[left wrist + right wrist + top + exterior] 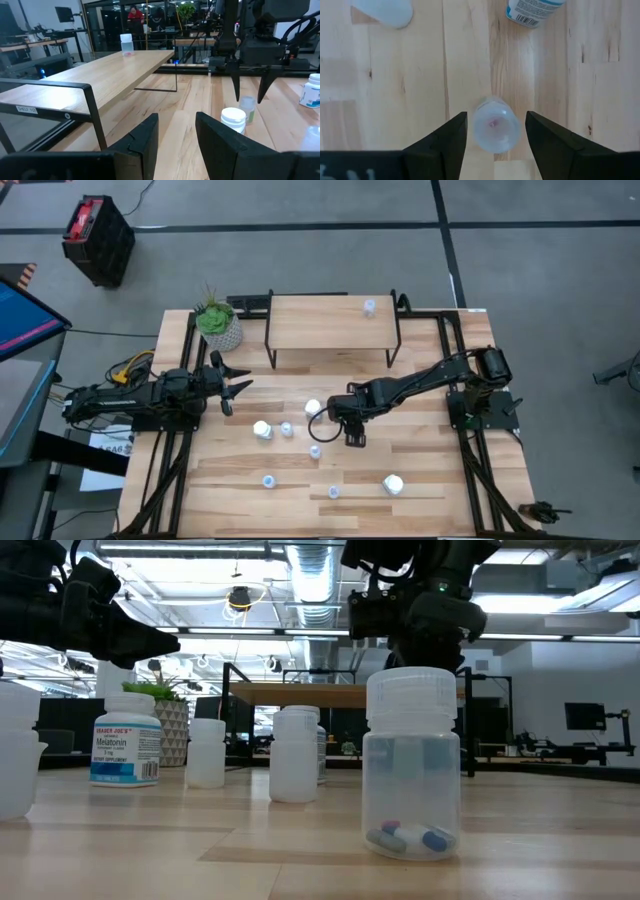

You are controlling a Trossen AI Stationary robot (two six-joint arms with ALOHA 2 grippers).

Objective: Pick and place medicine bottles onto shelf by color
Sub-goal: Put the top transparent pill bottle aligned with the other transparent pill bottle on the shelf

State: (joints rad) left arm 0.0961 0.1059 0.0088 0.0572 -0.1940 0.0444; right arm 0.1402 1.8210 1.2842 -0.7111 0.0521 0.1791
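My right gripper [352, 438] points down over the middle of the table, open. Its fingers stand on either side of a small translucent bottle [494, 126] that rests upright on its base, and they touch nothing. My left gripper [236, 386] waits open and level at the table's left side. One translucent bottle [369, 307] stands on the shelf [320, 330], near its far right corner. White bottles [313, 409] [262, 430] [393, 484] and several translucent ones [287, 429] stand scattered on the table.
A white plant pot [220, 330] stands left of the shelf. A labelled bottle [125, 738] and a white bottle [380, 11] stand close to the right gripper. A translucent bottle [412, 765] holding capsules is near the front edge. Black frame rails [455, 370] run along both table sides.
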